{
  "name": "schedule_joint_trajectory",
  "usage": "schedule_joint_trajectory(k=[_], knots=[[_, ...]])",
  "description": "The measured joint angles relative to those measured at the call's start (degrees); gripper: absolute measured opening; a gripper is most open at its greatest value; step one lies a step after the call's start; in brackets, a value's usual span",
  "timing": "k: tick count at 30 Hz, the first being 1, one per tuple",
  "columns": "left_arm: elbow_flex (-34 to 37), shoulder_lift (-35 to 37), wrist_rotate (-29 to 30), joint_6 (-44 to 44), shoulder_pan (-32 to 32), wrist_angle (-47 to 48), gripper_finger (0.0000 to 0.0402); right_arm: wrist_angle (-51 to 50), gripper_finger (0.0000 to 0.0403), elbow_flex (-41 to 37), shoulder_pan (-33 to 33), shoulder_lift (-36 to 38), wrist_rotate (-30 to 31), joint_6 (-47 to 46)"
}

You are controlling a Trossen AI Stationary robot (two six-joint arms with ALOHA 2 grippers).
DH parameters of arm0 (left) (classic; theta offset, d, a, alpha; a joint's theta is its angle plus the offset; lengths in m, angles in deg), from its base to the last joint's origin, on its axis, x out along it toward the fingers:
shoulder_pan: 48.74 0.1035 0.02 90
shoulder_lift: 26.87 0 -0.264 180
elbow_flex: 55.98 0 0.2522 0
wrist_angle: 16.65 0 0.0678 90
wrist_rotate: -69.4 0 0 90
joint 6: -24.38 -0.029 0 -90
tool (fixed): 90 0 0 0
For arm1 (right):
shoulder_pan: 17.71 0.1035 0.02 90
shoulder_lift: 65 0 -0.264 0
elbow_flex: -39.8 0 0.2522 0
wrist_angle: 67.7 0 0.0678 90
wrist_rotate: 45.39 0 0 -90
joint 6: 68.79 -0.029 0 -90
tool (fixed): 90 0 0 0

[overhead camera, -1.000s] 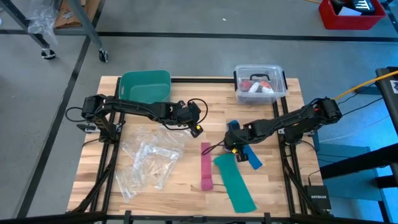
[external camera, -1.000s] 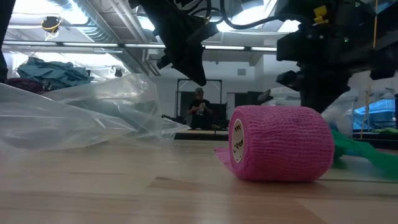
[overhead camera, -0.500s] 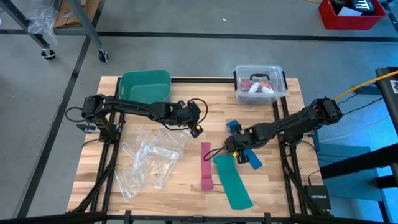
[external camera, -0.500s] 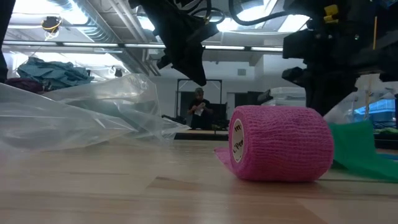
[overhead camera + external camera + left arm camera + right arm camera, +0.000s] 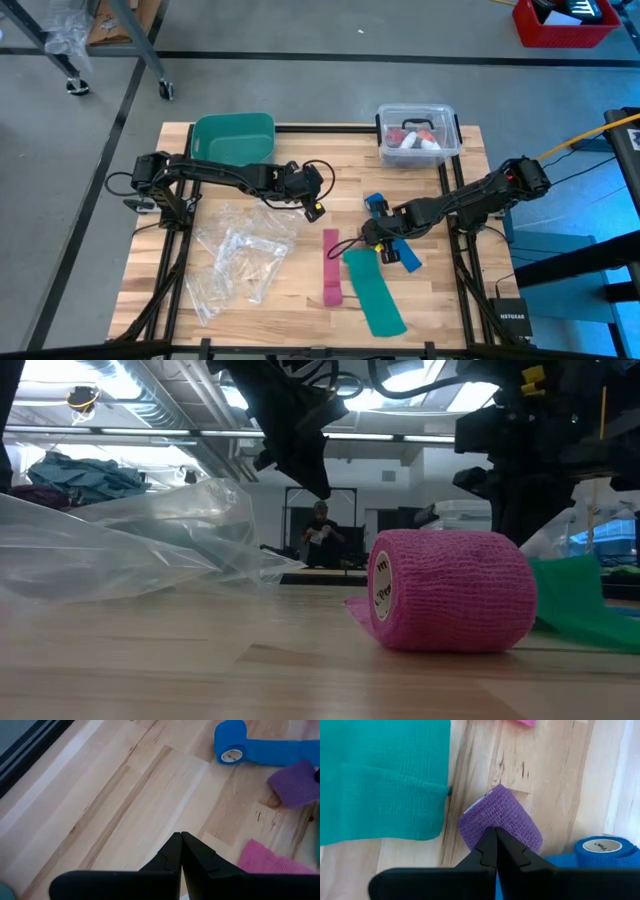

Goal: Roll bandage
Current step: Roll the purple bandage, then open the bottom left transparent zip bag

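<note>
Bandage [image 5: 500, 822]: we see small purple roll on wooden table [image 5: 250, 300], beside corner of teal strip [image 5: 380, 775], near blue roll [image 5: 602, 850]. Right gripper [image 5: 495, 834] with fingers pressed together, tips right at purple roll; we cannot tell whether they touch it, nothing held between them. Left gripper [image 5: 180, 839] likewise closed and empty, hovering over bare wood near table centre, pink strip [image 5: 267, 862] and blue roll just ahead. We note clear plastic bags [image 5: 240, 260] at left, green bin [image 5: 232, 137] and clear lidded box [image 5: 418, 133] at far edge.
</note>
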Motion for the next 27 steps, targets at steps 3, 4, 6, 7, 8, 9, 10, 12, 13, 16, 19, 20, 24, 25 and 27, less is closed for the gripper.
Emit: schedule_joint_trajectory(k=[3, 4, 6, 7, 8, 9, 10, 12, 13, 16, 19, 20, 24, 25, 27], knots=[[0.0, 0.0, 0.0, -0.3, 0.13, 0.0, 0.0016, 0.64, 0.0001, 0.0, 0.0, 0.02, 1.3, 0.02], [0.01, 0.0, 0.0, -0.3, 0.25, 0.0, 0.0026, 1.02, 0.0001, -0.02, 0.0, 0.0, 1.43, 0.02], [0.0, 0.0, 0.06, -0.34, 0.63, 0.02, 0.0052, 2.23, 0.0005, -0.02, 0.0, 0.0, 1.34, 0.02], [0.0, 0.0, 0.17, -0.53, 0.84, 0.0, 0.0066, 2.77, 0.0009, -0.02, 0.0, 0.0, 1.17, 0.02], [0.02, 0.0, 0.22, -1.09, 1.15, 0.01, 0.0081, 3.14, 0.0015, -0.02, 0.0, 0.02, 0.74, 0.02], [0.0, 0.0, 0.23, -1.4, 1.47, 0.0, 0.0096, 3.25, 0.0022, -0.02, 0.0, 0.0, 0.33, 0.04], [0.0, 0.0, 0.22, -1.68, 1.81, 0.0, 0.0109, 3.23, 0.003, -0.02, 0.0, 0.0, 0.21, 0.02], [0.01, 0.43, 0.1, -2.43, 2.53, 0.01, 0.0131, 3.23, 0.0047, -0.02, 0.0, 0.01, -0.5, 0.0], [0.0, 0.98, 0.06, -2.49, 2.92, 0.05, 0.014, 3.21, 0.0057, -0.02, 0.0, 0.0, -1.06, -0.01], [0.0, 3.42, 0.0, -2.62, 4.19, 0.11, 0.0154, 3.25, 0.0091, -0.02, 0.0, 0.02, -1.71, -0.04], [0.0, 6.83, 0.0, -3.85, 5.23, 0.92, 0.0156, 3.29, 0.0129, -0.02, -0.03, 0.02, -1.65, -0.02], [0.0, 8.23, 0.02, -4.11, 5.43, 1.63, 0.0156, 3.29, 0.0141, -0.02, -0.13, 0.02, -1.61, -0.02], [0.0, 15.2, -0.12, -2.93, 5.45, 7.87, 0.0147, 3.33, 0.018, -0.02, -1.66, 0.02, -2.97, -0.02], [0.0, 17.03, -0.88, -2.24, 5.12, 10.14, 0.0145, 3.34, 0.0188, -0.02, -2.18, 0.02, -3.54, 0.01], [0.0, 20.67, -3.68, 0.21, 4.05, 14.4, 0.014, 3.34, 0.0199, -0.02, -3.19, 0.02, -4.9, 0.02]])
